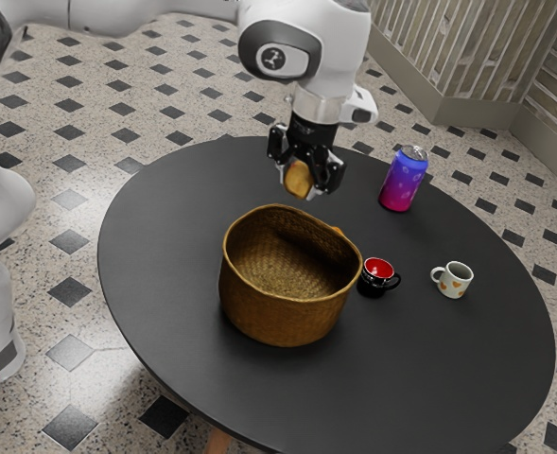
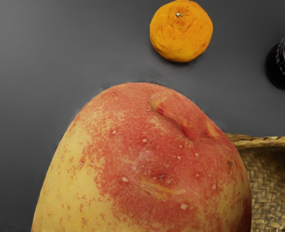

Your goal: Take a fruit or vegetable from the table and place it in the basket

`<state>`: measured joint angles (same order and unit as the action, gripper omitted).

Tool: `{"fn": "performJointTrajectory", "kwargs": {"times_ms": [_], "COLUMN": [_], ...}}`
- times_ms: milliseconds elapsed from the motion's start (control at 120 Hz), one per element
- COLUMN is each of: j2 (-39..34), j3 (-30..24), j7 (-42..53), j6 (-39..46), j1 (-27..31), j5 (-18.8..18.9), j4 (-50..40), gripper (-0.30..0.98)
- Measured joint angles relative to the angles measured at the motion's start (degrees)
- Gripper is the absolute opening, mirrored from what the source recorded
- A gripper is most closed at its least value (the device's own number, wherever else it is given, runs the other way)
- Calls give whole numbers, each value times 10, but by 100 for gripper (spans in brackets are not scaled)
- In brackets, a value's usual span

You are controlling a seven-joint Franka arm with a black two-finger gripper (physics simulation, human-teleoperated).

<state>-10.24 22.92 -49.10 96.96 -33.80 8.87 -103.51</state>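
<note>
Brown and woven, the basket [image 1: 283,320] is sitting nearest, in the lower centre of the exterior view, its mouth facing up, presumably so that a fruit can be let down into it. Just past its rim, the orange [image 2: 181,30] is resting on the dark bench [image 1: 420,378]. To the exterior view's right, the black mug [image 1: 373,282] and the white mug [image 1: 456,284] are standing upright, clear of the likely path. In the upper centre, the pincer [image 1: 298,183] is clamping the fruit [image 2: 147,159] from two sides and is holding it in the air beyond the basket, likely to keep it steady while clearing the rim. Farther back, the can [image 1: 404,180] is standing upright. The fruit itself is showing a red blush over yellow, with pale specks and a creased dimple, its rounded body looking peach-like.
</note>
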Motion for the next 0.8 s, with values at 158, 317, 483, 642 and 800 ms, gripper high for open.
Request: {"fn": "performJointTrajectory", "kwargs": {"times_ms": [158,317,483,642,800], "j2": [-1,0,1,4,14], "j3": [1,2,4,6,8], "j7": [6,11,14,17,19], "j6": [-2,-3,-3,0,13], "j1": [-11,-25,-50,-60,-61], "j5": [-20,-27,-34,-39,-46], "j4": [-6,-14,-28,-44,-62], "gripper": [33,34,33,33,33]}}
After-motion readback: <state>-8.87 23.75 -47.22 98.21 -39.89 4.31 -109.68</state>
